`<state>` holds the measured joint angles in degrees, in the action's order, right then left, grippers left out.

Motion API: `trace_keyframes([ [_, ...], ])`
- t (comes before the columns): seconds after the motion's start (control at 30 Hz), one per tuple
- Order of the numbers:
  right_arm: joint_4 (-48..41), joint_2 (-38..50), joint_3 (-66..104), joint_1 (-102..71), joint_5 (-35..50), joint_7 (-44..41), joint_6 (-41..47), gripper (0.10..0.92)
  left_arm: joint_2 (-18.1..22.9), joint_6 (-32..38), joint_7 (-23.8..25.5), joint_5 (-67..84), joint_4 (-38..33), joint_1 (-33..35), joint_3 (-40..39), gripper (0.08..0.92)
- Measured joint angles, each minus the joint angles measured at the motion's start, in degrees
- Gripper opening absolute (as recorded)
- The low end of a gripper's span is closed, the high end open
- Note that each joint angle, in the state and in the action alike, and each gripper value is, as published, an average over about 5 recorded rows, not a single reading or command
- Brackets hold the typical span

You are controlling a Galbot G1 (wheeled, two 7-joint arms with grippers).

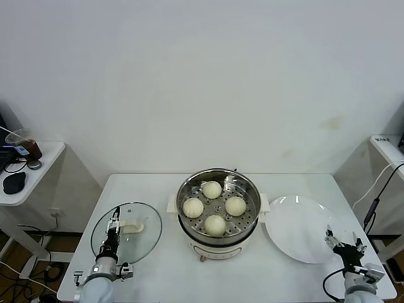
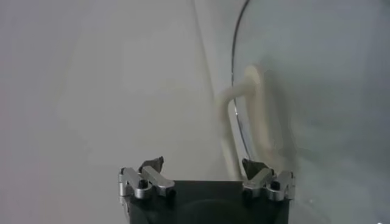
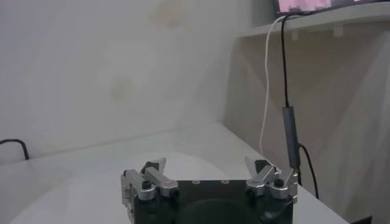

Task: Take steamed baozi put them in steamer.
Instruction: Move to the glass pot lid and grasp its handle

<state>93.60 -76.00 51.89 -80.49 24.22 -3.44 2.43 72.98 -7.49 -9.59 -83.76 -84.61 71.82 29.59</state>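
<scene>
Several cream-white baozi lie on the perforated tray inside the shiny steamer, which stands mid-table on its cream base. My left gripper hovers low over the glass lid at the table's front left. In the left wrist view it is open and empty, with the lid's white handle just ahead. At the front right, beside the white plate, sits my right gripper. It is open too, holding nothing.
The glass lid lies flat left of the steamer. A side table with a cup and dark objects stands far left. On the right, a black cable hangs from a shelf.
</scene>
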Motion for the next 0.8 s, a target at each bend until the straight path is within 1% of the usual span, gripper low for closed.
trace_keyframes([
  [0.33, 0.02, -0.30, 0.35, -0.49, -0.59, 0.02, -0.29, 0.823, 0.68, -1.59, 0.99, 2.58, 2.31, -2.69, -1.18, 0.823],
  [0.7, -0.25, -0.38, 0.44, -0.55, -0.84, 0.22, -0.42, 0.823, 0.56, -2.25, 1.18, 4.69, 3.85, -4.80, -1.44, 0.822],
  [0.8, -0.27, -0.49, 0.36, -0.55, -0.99, 0.22, -0.42, 0.823, 0.55, -2.15, 1.37, 5.44, 3.99, -4.97, -1.57, 0.799],
])
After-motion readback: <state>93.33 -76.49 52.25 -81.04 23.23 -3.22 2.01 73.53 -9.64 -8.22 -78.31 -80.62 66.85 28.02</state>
